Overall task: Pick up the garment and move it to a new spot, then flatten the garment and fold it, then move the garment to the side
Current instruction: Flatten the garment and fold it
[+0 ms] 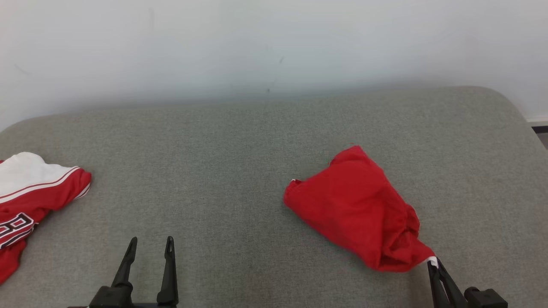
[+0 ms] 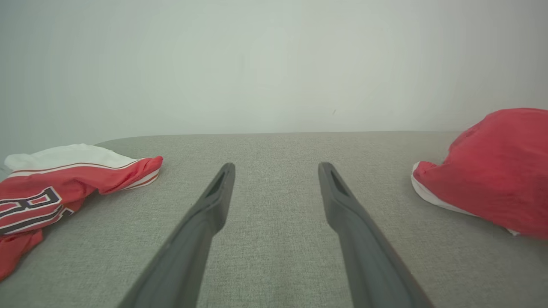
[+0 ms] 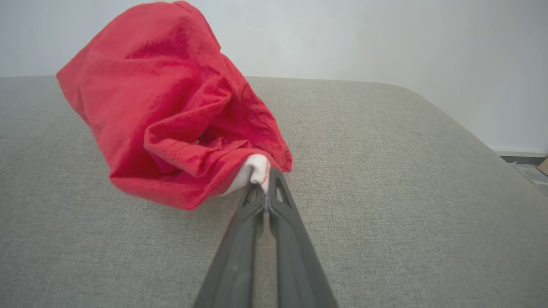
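Observation:
A crumpled red garment [image 1: 357,209] lies bunched on the grey cushioned surface [image 1: 239,171], right of centre. My right gripper [image 1: 433,263] is shut on its near white-trimmed edge [image 3: 257,169], fingers pinched together on the cloth at the lower right of the head view. The rest of the red garment [image 3: 171,107] rises in a loose heap beyond the fingertips. My left gripper [image 1: 152,248] stands open at the lower left, nothing between its fingers [image 2: 214,201], well apart from the red garment [image 2: 492,171].
A second garment [image 1: 30,196], red and white with dark lettering, lies at the left edge of the surface [image 2: 55,188]. A pale wall [image 1: 274,47] runs behind. The surface rounds off at the far right [image 3: 483,141], with floor beyond.

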{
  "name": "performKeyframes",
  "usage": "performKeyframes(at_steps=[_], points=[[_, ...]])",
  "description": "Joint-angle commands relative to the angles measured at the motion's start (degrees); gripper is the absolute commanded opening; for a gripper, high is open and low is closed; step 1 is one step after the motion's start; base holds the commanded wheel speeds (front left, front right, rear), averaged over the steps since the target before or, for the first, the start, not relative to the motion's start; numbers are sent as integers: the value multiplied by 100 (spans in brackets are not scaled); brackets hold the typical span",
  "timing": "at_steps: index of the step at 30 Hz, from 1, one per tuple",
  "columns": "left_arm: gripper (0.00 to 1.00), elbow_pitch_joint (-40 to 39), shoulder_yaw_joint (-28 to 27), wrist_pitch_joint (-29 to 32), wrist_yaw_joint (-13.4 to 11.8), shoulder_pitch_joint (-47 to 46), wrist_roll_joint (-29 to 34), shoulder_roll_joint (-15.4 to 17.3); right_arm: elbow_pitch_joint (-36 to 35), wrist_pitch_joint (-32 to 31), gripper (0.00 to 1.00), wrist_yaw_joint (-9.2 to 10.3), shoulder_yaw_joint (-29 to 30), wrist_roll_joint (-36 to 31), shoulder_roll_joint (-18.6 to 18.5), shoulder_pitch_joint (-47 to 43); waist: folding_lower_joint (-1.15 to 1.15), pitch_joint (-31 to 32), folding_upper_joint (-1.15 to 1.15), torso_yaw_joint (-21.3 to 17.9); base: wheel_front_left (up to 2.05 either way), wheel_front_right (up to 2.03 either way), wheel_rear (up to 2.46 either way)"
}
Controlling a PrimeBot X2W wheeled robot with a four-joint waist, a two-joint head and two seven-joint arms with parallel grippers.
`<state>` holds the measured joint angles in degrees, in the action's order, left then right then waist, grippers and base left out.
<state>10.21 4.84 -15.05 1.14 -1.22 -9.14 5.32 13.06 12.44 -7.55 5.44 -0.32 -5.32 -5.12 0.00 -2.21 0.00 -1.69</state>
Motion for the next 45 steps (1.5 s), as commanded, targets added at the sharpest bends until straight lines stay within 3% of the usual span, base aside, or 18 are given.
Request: performKeyframes(at_steps=[1,2,15,22,29,36,45], points=[[100,21,-11,-20,20,-38,51,-20,-89,35,50,13,2,-52,22,4,0,-41,0,-45,0,0,0],[100,28,-19,-20,25,-44,53,-25,-122,63,100,13,-4,-15,42,-10,0,-47,0,-56,0,0,0],[100,55,-149,-20,106,-84,130,-20,-1412,270,100,13,-365,553,18,-322,0,-154,0,-249,0,0,0],[100,305,135,-20,348,-691,278,159,-1496,281,100,13,-536,587,147,-35,0,-335,0,-496,0,0,0],[100,1029,669,225,590,-1914,310,411,-1384,281,100,13,-761,666,230,260,0,-631,0,-991,0,0,0],[100,2037,1535,486,629,-2984,90,618,-1286,282,100,13,-849,870,253,463,0,-911,0,-1547,0,0,0],[100,2931,2504,728,626,-3451,-563,820,-1222,282,100,13,-802,1010,255,496,0,-910,0,-1850,0,0,0]])
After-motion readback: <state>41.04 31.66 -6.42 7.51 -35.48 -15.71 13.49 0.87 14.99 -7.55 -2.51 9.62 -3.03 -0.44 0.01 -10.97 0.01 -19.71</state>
